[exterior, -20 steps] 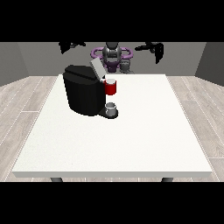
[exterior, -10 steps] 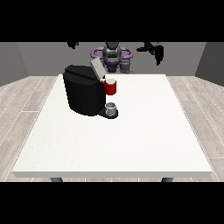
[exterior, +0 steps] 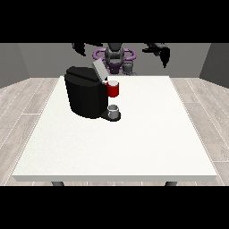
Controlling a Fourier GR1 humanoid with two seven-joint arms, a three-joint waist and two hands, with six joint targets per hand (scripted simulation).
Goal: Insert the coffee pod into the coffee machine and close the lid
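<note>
Slight inward drift since a second ago for the hand at the view's left (exterior: 80, 47), hardly any for the hand at the view's right (exterior: 160, 51); both up high at the back, nowhere near the tabletop (exterior: 147, 134).

Can't tell how open either hand is, or whether anything's held. Coffee machine (exterior: 87, 96) left of centre, lid (exterior: 99, 69) tilted up, red thing at the machine (exterior: 113, 89). Small grey thing (exterior: 129, 68) at the far edge near the torso, maybe the pod, can't say for sure; second grey thing (exterior: 114, 111) on the machine's base. Probably best to come straight down, grab before lifting, and stay clear of that raised lid.
</note>
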